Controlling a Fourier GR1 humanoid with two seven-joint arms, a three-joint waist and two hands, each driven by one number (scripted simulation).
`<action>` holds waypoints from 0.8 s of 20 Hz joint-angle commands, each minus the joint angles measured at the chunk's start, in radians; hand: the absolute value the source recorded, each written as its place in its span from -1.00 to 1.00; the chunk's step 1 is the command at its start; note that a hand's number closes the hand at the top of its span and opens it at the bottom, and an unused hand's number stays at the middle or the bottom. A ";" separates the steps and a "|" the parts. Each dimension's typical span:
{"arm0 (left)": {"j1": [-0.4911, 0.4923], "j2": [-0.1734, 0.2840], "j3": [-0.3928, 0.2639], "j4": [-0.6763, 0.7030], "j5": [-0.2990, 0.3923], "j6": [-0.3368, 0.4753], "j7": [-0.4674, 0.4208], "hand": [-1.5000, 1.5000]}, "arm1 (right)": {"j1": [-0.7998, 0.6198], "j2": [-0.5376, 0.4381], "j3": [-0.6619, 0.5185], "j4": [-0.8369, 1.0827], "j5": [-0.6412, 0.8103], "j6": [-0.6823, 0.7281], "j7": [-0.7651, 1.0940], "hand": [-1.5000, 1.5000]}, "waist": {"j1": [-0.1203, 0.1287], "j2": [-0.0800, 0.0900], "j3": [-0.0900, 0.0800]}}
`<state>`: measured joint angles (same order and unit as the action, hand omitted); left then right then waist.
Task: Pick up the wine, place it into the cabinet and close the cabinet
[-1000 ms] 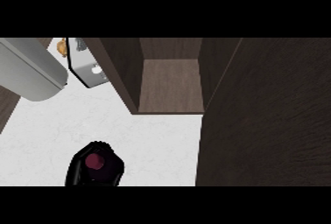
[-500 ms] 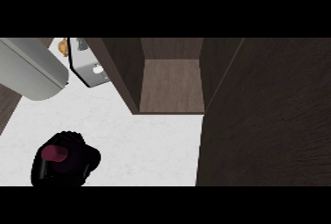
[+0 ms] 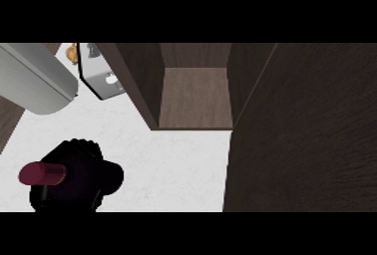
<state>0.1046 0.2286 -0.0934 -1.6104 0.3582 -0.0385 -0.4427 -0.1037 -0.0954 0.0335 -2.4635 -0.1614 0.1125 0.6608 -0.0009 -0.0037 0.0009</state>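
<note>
The cabinet (image 3: 195, 97) serves as the landmark: it stands open at the far side of the table (image 3: 173, 159), its wooden shelf bare, its dark door (image 3: 309, 129) swung out along the near right.

Nearest, well to the near left of the cabinet, a black robot hand (image 3: 81, 172) hangs over the table. Its fingers are curled round the wine (image 3: 42, 173), of which only the dark red capped top shows, sticking out leftward, so the bottle lies tilted rather than upright. Which arm this is cannot be told, since no forearm shows; it sits at the view's left. The other robot hand is out of view.

Between wine and cabinet lies bare white table. Farther, left of the cabinet, stand a large grey rounded appliance (image 3: 37, 79) and, just beside the cabinet's left wall, a small metal object (image 3: 103, 82) I cannot identify.

The step in hand seems to be the carry: wine lifted, not yet placed. The next move calls for travelling right and away toward the opening, righting the bottle, clearing the left wall, and setting it on the shelf before the door is shut.
</note>
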 commanded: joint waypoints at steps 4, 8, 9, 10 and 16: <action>-0.056 -0.036 -0.080 -0.204 -0.068 0.121 0.225 1.00 | 0.026 0.007 -0.028 -0.098 -0.087 -0.002 0.022 -1.00 | -0.003 0.002 0.000; -0.095 -0.079 -0.144 -0.243 -0.127 0.177 0.312 1.00 | 0.057 0.029 0.040 -0.172 -0.028 -0.026 0.066 -1.00 | -0.007 0.000 -0.001; -0.122 -0.091 -0.151 -0.235 -0.097 0.163 0.351 1.00 | 0.065 0.013 0.008 -0.147 -0.065 -0.007 0.055 -1.00 | -0.008 0.001 0.000; -0.136 -0.124 -0.197 -0.290 -0.138 0.215 0.387 1.00 | 0.062 0.011 -0.014 -0.095 -0.084 0.015 0.006 -1.00 | -0.006 0.001 0.000; -0.223 -0.200 -0.240 -0.249 -0.185 0.250 0.417 1.00 | 0.121 -0.006 -0.058 -0.140 -0.138 0.059 0.001 -1.00 | -0.013 0.002 0.000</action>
<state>-0.0492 0.0848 -0.3064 -1.8933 0.1991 0.1813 -0.0479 -0.0746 -0.0932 0.0117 -2.4655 -0.1630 0.1397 0.6460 -0.0072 -0.0022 0.0005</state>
